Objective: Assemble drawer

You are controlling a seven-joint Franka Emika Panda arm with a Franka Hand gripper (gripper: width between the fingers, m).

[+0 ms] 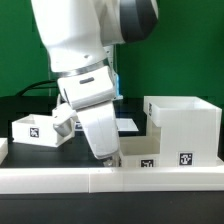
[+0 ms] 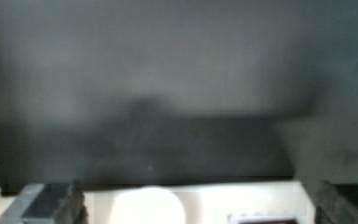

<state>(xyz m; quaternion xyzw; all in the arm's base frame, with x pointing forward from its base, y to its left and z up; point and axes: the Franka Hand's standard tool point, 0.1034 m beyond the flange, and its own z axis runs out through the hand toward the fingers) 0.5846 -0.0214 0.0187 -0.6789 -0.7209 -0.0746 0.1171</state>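
Observation:
The large white cube-like housing [image 1: 186, 128] stands at the exterior view's right, open at the top, with a tag on its front. A small white tray [image 1: 36, 128] with a tag sits at the exterior view's left. A second low white tagged tray [image 1: 146, 157] lies against the housing's lower left side. My gripper [image 1: 108, 154] points down between the trays, low over the table. In the wrist view my gripper [image 2: 197, 206] has its dark fingers [image 2: 51, 205] wide apart with a blurred white part [image 2: 151, 205] between them, and I cannot tell whether they touch it.
The long low white rail [image 1: 110, 181] runs along the front of the black table. A flat sheet lies behind the arm. A green wall stands at the back. The wrist view shows mostly dark table [image 2: 176, 90].

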